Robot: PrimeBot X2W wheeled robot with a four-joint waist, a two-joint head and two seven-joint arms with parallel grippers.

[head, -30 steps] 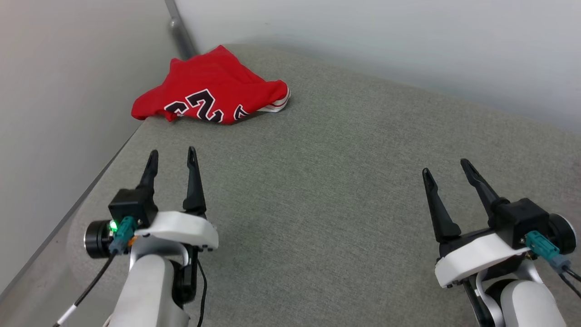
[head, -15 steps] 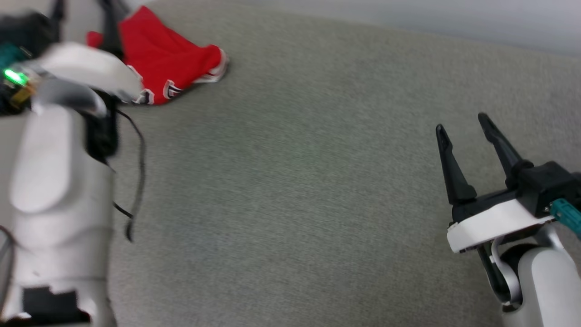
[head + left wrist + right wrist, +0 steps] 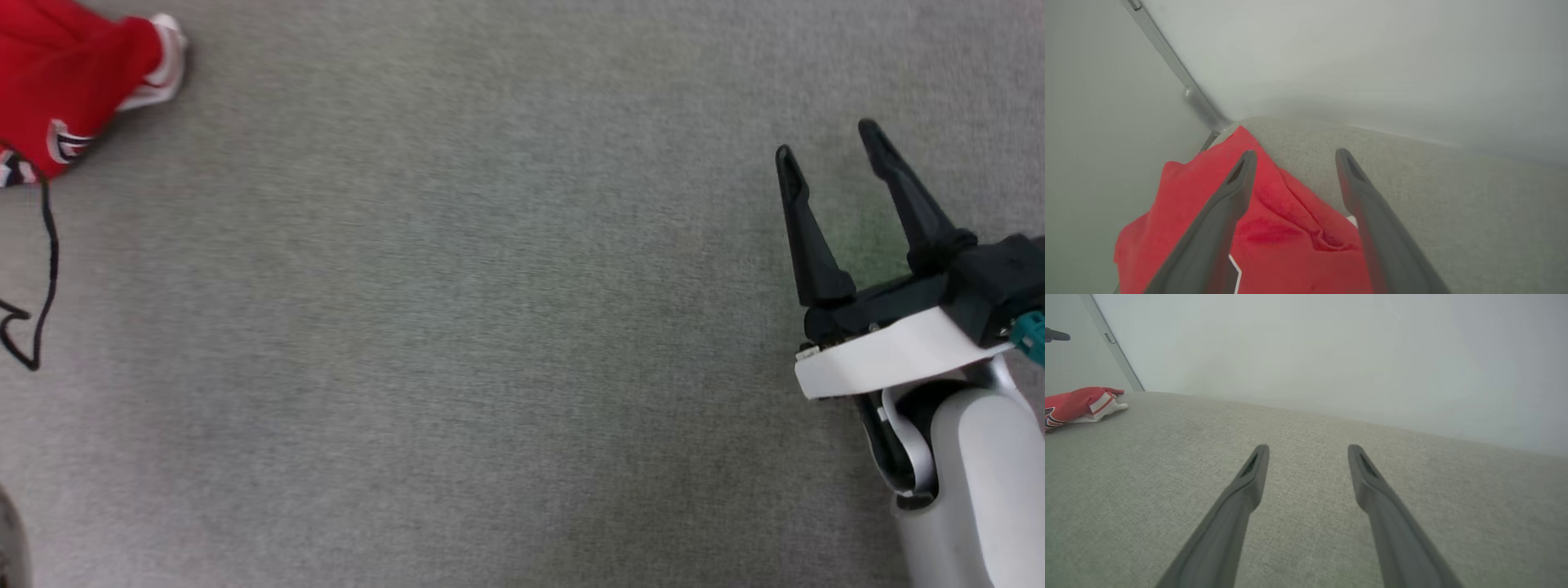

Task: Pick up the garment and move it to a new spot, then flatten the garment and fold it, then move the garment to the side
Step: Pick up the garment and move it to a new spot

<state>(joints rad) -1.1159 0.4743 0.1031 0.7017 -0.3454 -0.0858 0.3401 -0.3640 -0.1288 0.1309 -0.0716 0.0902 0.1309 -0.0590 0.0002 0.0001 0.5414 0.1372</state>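
My left gripper (image 3: pixel 1292 157) is released, its two long dark fingers standing well apart with nothing between them. In the left wrist view they hang over the red jersey-style shirt (image 3: pixel 1290 228), a large soft cloth that lies crumpled in a heap. One finger crosses the red cloth, and the other crosses the edge of the heap, where the cloth meets the grey-green woven fabric surface (image 3: pixel 1453 212). I cannot tell if the fingertips touch the cloth or only hover above it.

The shirt lies in the far left corner of this surface, close to the place where two pale walls meet. A thin grey metal strip (image 3: pixel 1180 77) runs down that corner, just behind the heap.

In the head view the shirt (image 3: pixel 73 73) is at the upper left edge. Its white sleeve end with red stripes (image 3: pixel 167 61) points toward the middle of the surface, and a small part of the black, white-outlined print is at the lower edge of the heap. A thin black cable (image 3: pixel 49 245) hangs in a loop below it.

My right gripper (image 3: pixel 826 143) is also released and holds nothing. It is above bare fabric, well apart from the shirt. In the right wrist view its fingers (image 3: pixel 1249 486) point toward the pale wall (image 3: pixel 1331 355), and the shirt (image 3: pixel 1077 402) is small at the far left.
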